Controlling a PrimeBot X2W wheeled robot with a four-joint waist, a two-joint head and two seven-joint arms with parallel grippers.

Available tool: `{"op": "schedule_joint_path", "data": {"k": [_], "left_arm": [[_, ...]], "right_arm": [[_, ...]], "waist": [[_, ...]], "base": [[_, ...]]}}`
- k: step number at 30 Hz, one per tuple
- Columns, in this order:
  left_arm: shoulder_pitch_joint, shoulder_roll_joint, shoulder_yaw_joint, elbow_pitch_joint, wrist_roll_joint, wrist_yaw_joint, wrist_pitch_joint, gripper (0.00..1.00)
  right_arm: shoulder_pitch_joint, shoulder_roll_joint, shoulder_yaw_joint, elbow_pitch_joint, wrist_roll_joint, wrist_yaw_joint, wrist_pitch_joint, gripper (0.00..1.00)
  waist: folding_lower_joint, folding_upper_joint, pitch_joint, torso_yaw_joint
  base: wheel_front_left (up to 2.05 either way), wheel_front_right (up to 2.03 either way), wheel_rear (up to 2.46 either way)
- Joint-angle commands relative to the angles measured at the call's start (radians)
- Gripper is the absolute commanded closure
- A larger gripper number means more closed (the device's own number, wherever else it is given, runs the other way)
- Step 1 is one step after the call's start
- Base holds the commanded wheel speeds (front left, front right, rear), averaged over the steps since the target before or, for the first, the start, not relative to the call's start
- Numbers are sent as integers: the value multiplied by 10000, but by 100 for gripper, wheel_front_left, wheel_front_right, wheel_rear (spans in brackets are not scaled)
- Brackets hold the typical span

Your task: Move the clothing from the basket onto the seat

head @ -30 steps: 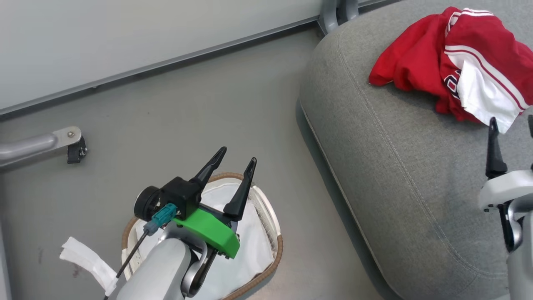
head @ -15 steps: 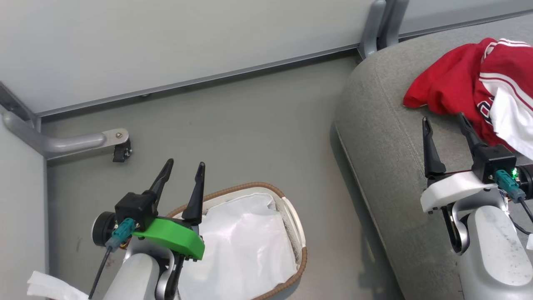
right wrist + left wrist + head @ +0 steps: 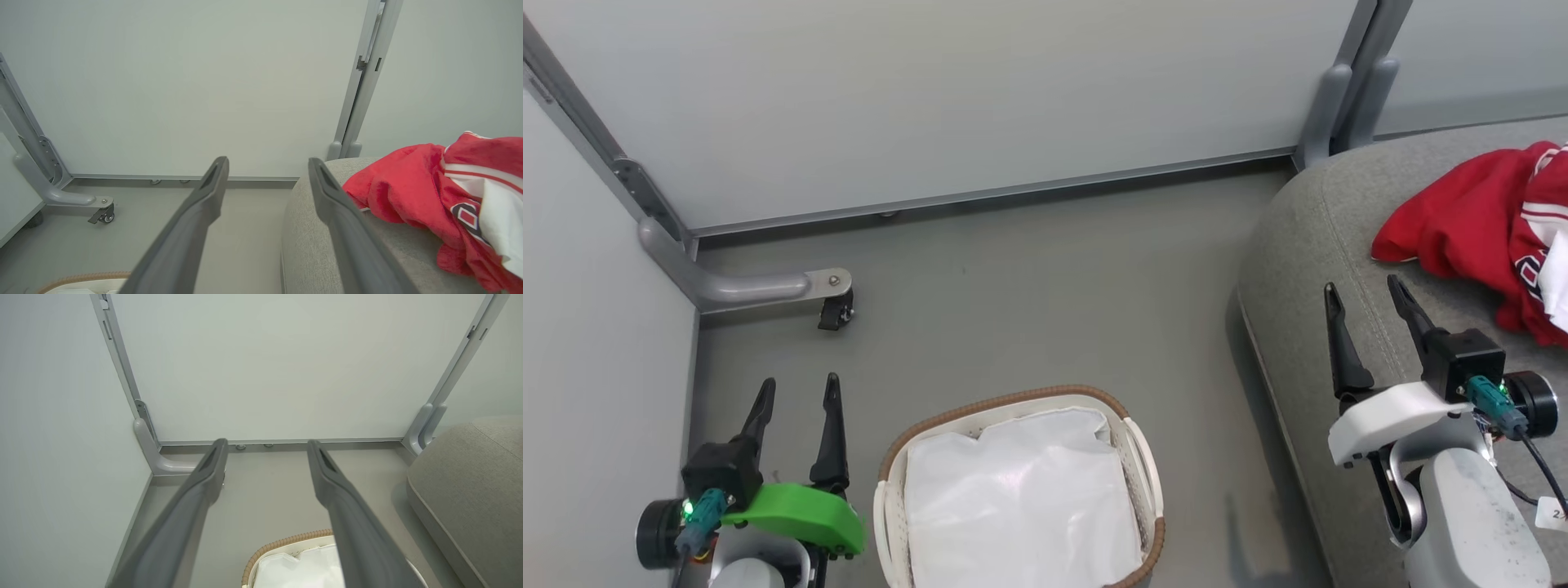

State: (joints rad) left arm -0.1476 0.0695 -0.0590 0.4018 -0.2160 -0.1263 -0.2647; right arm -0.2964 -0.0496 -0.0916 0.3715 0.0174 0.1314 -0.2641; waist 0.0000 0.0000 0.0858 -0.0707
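Red clothing (image 3: 1486, 229) with white trim lies bunched on the grey seat (image 3: 1307, 245) at the right; the right wrist view shows the clothing (image 3: 416, 192) on the seat (image 3: 310, 241) too. The white basket (image 3: 1139, 457) with a brown rim stands on the floor at bottom centre, showing just its white liner (image 3: 1021, 498). My left gripper (image 3: 796, 392) is open to the left of the basket, apart from it. My right gripper (image 3: 1364, 292) is open over the seat's left edge, short of the clothing. In the left wrist view the basket (image 3: 282, 545) sits below the open fingers (image 3: 204, 482).
Pale partition walls close off the back and left. A grey support foot with a caster (image 3: 833, 309) stands on the floor at the back left. A grey post (image 3: 1347, 106) rises behind the seat.
The head camera has tilted and shifted, so the whole picture moved. My left gripper has come off the basket to its left side. My right gripper has drawn back from the clothing.
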Motion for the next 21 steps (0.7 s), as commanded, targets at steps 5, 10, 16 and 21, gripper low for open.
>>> {"op": "schedule_joint_path", "data": {"k": [5,10,16,21], "left_arm": [[486,-109,496,-23,167,-2,9,0],[786,-166,741,-40,-172,-38,9,0],[761,-224,726,299,-431,-10,101,100],[704,-220,830,195,-1382,-12,394,100]], "right_arm": [[505,-33,83,75,128,-15,-3,0],[754,-33,191,140,201,-15,-3,0],[771,94,101,523,388,0,125,100],[781,85,-4,465,1476,-1,472,100]], "waist": [[0,0,-386,203],[0,0,-546,174],[0,0,-553,187],[0,0,-565,208]], "base": [[0,0,0],[0,0,0],[0,0,0],[0,0,0]]}}
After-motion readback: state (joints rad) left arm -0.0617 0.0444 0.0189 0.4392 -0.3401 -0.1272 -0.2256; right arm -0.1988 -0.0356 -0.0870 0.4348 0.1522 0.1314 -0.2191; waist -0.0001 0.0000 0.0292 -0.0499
